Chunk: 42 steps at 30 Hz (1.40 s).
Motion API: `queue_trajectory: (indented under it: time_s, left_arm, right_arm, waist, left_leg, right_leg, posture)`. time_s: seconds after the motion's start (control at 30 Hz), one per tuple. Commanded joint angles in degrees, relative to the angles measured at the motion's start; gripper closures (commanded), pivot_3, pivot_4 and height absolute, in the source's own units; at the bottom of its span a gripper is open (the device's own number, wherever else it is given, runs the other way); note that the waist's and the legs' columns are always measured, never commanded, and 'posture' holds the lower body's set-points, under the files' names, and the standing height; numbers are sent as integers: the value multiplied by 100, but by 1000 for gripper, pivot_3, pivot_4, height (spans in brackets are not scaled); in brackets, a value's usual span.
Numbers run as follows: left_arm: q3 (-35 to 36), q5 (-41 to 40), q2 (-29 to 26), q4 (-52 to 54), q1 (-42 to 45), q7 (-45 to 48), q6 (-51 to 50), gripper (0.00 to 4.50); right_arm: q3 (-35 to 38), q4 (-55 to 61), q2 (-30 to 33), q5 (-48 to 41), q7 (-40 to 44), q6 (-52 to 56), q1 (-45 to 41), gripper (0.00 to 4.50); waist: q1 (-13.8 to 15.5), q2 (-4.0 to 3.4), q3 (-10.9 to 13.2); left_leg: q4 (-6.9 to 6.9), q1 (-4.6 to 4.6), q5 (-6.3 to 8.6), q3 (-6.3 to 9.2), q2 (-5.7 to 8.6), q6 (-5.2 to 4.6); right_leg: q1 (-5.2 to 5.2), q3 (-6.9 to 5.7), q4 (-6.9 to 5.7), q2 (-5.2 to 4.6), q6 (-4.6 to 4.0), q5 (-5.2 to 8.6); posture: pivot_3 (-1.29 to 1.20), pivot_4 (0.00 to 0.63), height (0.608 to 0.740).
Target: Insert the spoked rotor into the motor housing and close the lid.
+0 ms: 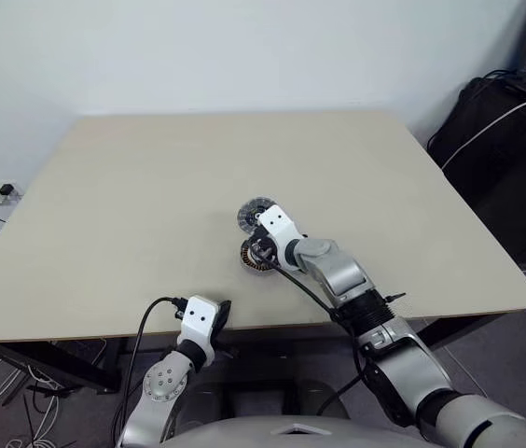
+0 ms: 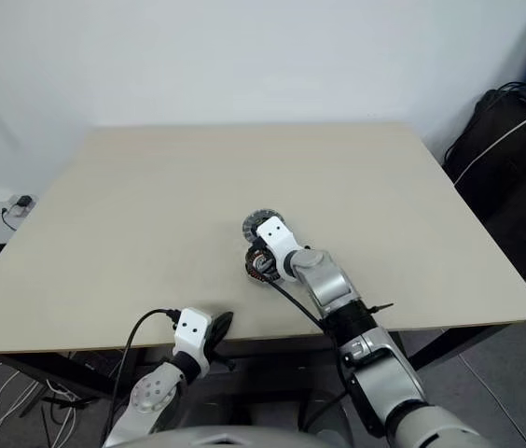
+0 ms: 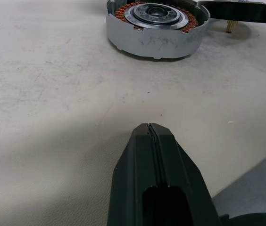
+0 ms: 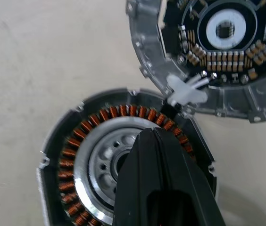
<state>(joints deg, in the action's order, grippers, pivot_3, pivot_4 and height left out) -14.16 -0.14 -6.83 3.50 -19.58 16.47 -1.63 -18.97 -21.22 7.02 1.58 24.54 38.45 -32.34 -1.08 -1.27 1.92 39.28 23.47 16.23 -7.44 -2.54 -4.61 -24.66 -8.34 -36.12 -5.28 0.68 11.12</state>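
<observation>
Near the front middle of the beige desk [image 1: 132, 215]: right gripper [image 4: 159, 141] over the motor housing, jaws closed on nothing.

Round grey-walled motor housing [image 4: 123, 160] with its ring of copper-orange windings lying flat, silver spoked rotor [image 4: 105, 157] seated inside the ring, black fingers [image 4: 163, 179] pressed together right above its hub, touching or not impossible to tell. Round grey metal lid [image 4: 227, 61], inner face up with small components around a pale centre, just beside the housing on the far side, rims touching. Left gripper [image 3: 153, 136] low at the desk's near edge, well apart from the housing, jaws closed and empty.
</observation>
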Motion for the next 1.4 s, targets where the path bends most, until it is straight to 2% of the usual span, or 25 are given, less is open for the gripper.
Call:
queue_trajectory:
  time_s: [0.03, 0.53, 0.9, 1.13, 1.23, 1.4]
  left_arm:
    - [-12, -32, 23, 274, 22, -10, 137, 4500]
    - [-3, -84, -9, 260, 69, 67, 85, 4500]
    - [-6, -86, -2, 265, 56, 59, 93, 4500]
    - [-11, -83, -11, 278, 41, 63, 91, 4500]
    - [-14, -78, -13, 296, 22, 56, 97, 4500]
    - [-4, -97, -4, 355, -62, 33, 76, 4500]
  right_arm:
    - [67, -49, 23, 38, 62, -129, -128, 4481]
    - [163, 864, 131, -176, 368, -49, 264, 4481]
    - [36, 323, 228, 36, 384, -33, 329, 4481]
    - [189, 459, 249, 3, 349, -89, 280, 4481]
    - [436, 935, 272, -193, 373, -154, 411, 4481]
    - [1327, 2271, 435, -683, 157, 275, 959, 4481]
  waist:
    - [-12, 0, -1]
    - [-18, -1, -2]
    - [-15, -2, -6]
    - [-4, -2, -7]
    - [6, -2, -7]
    - [39, -2, -6]
  left_leg:
    - [0, 0, -1, 0, 0, 1]
    - [3, -5, -2, 0, 0, 4]
    - [13, -19, 3, 2, -1, 11]
    - [18, -32, 5, 1, 0, 11]
    - [20, -31, 5, 1, 1, 11]
    - [19, -26, 7, 2, 0, 9]
  right_leg:
    - [1, 1, -1, 0, 3, -2]
    - [1, 2, -12, 0, 13, -8]
    - [3, 2, -19, -2, -3, 2]
    - [13, 3, -29, -10, -11, 7]
    - [11, 3, -32, -11, -11, 7]
    - [5, 3, -31, -13, -11, 7]
  posture:
    - [0, 0, 740]
    - [0, 0, 740]
    - [0, 0, 740]
    - [0, 0, 740]
    - [0, 0, 740]
    - [0, 0, 740]
